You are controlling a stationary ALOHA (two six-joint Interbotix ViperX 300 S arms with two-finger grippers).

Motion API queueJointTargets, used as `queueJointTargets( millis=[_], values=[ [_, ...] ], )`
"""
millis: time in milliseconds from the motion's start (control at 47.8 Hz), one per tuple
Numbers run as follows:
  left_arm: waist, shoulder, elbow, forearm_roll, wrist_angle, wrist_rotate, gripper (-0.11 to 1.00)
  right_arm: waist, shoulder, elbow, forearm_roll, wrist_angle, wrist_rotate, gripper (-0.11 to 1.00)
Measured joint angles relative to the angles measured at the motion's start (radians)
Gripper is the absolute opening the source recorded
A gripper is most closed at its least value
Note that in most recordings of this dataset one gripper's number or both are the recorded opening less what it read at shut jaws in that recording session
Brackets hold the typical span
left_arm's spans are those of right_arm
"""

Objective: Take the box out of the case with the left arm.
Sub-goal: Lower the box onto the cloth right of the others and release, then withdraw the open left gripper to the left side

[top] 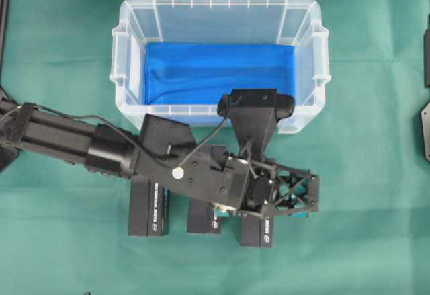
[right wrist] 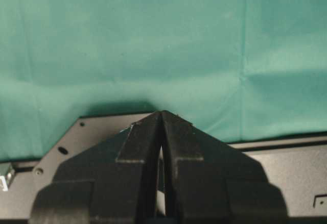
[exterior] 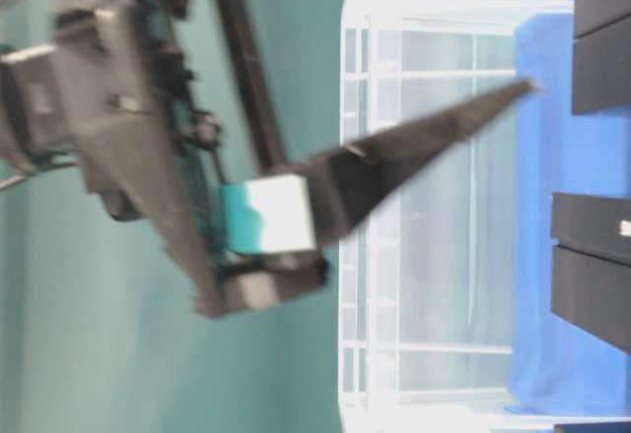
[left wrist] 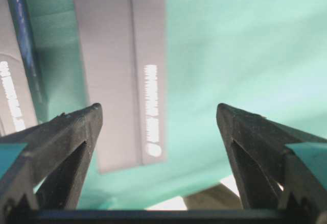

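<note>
Left gripper (top: 304, 197), jaws spread wide and empty, hovers over boxes (top: 148, 206) lined up outside the case (top: 304, 66), apparently unloaded.

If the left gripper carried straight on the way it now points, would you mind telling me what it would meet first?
Probably a black box: the open left gripper aims down at the box's right part between its fingers. Green cloth lies just right of that line, though depth is unclear.
</note>
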Motion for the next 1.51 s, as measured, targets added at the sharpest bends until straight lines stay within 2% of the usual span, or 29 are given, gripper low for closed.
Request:
queueJointTargets(
  millis=[314,711,941,1088,1297,1506],
  values=[
    [0.006,0.008,-0.135,0.000,0.130,0.049,0.92,0.000,0.000,0.000,0.000,0.000,0.000,0.03],
    [0.006,0.014,-0.121,-0.006,0.163,0.055,0.92,0.000,0.000,0.000,0.000,0.002,0.000,0.03],
    [-0.023,-0.015,-0.046,-0.015,0.195,0.054,0.91,0.000,-0.002,0.000,0.000,0.002,0.000,0.03],
    [-0.043,-0.084,0.025,-0.020,0.244,0.049,0.91,0.000,0.000,0.000,0.000,0.000,0.000,0.03],
    [-0.060,-0.213,0.167,-0.020,0.253,0.034,0.91,0.000,-0.002,0.000,0.000,0.002,0.000,0.03],
    [-0.094,-0.376,0.350,-0.021,0.253,-0.061,0.91,0.000,-0.002,-0.002,0.000,0.005,0.000,0.03]
  ],
)
